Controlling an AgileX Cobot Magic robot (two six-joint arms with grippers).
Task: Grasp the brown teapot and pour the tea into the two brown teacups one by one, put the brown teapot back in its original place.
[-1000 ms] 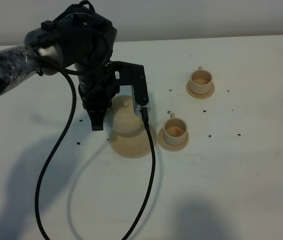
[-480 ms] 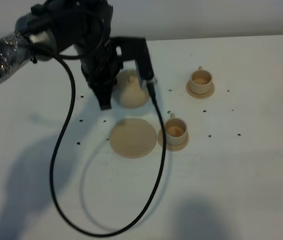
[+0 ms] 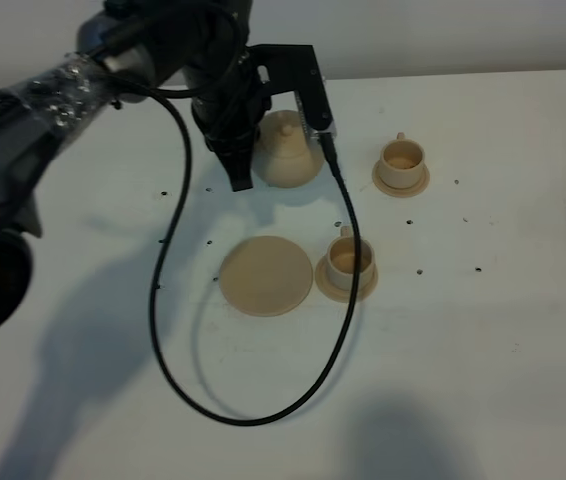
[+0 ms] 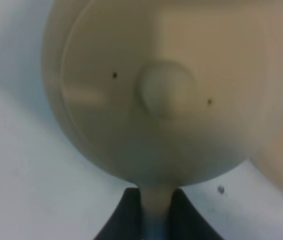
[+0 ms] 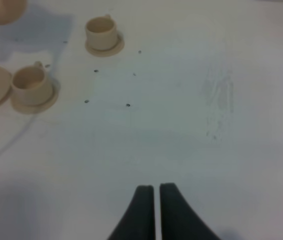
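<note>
The left tool [image 4: 151,212] has its 2 fingers drawn in narrow on a pale strip under the teapot [image 3: 288,152]. This is probably the loop handle, though the wrist view is too blurred to be sure. The teapot is upright with its lid on, and its shadow on the tabletop [image 3: 483,380] suggests it hangs clear of the surface. Level seems the right way to hold it so that nothing spills before a cup is reached.

In the high view the teapot is at 12 o'clock from the bare plate [image 3: 266,276], its resting spot. The far cup [image 3: 401,160] is at 3 o'clock from the teapot, and the near cup [image 3: 349,262] is just beside the plate at 3 o'clock.

The right tool [image 5: 156,202] hangs over open tabletop with its fingers almost together and holds nothing, likely parked clear of the work.
</note>
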